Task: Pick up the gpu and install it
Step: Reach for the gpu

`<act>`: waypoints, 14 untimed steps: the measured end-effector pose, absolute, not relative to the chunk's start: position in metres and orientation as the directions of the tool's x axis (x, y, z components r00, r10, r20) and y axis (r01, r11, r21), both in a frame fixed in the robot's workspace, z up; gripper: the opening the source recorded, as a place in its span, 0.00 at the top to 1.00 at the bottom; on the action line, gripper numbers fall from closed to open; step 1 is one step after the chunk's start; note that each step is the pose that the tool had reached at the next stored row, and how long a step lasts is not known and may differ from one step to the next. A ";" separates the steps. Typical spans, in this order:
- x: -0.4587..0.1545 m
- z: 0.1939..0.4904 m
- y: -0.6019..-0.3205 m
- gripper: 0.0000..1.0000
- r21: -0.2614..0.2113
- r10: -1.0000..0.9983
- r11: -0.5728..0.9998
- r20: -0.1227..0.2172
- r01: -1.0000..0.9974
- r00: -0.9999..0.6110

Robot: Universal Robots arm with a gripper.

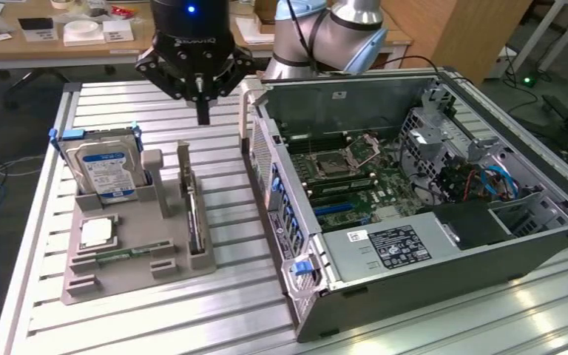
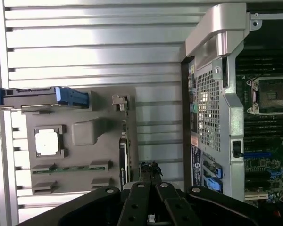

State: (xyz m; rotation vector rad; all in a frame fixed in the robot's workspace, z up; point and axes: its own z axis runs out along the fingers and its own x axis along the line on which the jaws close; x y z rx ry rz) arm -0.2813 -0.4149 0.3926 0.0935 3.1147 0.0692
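Black pincer (image 1: 202, 112), closed and empty, over ribbed aluminium table (image 1: 116, 329); thin gpu (image 1: 197, 222), apparently edge-up, in grey holder (image 1: 116, 275).

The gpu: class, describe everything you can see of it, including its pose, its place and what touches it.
The gpu stands on its long edge in a slot of the grey holder, on the side nearest the open computer case. Seen edge-on, it looks like a thin, dark card, and its faces barely show. The holder's grey posts brace it at the ends. The shut gripper hangs above and beyond it, not touching it.
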 end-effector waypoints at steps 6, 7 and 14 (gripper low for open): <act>-0.299 0.392 -0.417 0.89 0.045 0.059 0.997 -0.023 0.058 -0.998; -0.302 0.392 -0.417 0.89 0.045 0.059 0.997 -0.023 0.058 -0.998; -0.316 0.392 -0.419 0.89 0.045 0.058 0.997 -0.023 0.057 -0.998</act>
